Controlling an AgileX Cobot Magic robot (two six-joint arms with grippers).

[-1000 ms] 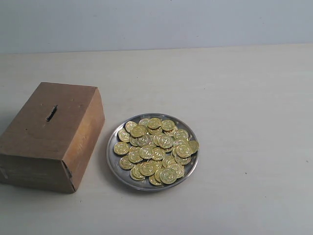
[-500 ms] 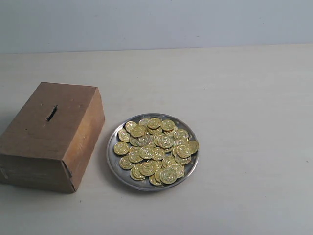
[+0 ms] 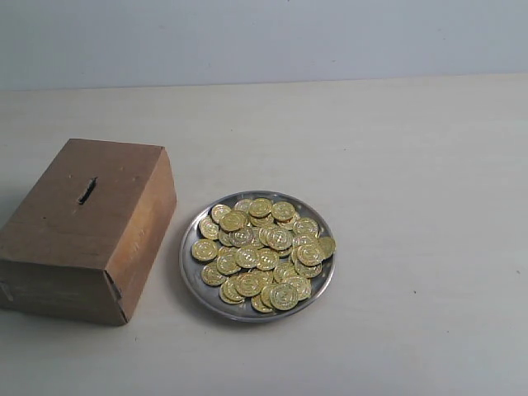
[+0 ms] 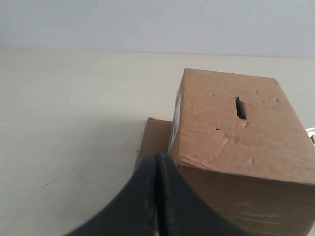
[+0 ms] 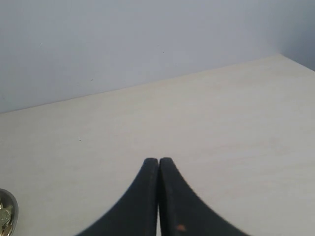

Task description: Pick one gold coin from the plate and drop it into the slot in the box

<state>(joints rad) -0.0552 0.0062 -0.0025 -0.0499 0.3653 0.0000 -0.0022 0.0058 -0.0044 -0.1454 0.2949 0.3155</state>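
The brown cardboard box (image 3: 74, 223) sits on the pale tabletop (image 3: 396, 165), with 1 short dark slot (image 3: 87, 190) cut through its top face. Just beside the box, on its right in the exterior view and not touching it, lies the round silver plate (image 3: 189, 268). It is heaped with gold coins (image 3: 264, 252) that overlap one another and cover most of the dish. A few coins lean on the rim on the side away from the box.

The left gripper (image 4: 157, 160) hangs near a lower corner of the box, and its wrist view looks across the slotted top. Its 2 dark fingers are pressed together with nothing between them. The right gripper (image 5: 158, 162) is over bare tabletop on the far side of the plate from the box. Its 2 fingers are likewise pressed together and empty, and the plate's edge just shows at a corner of its view.
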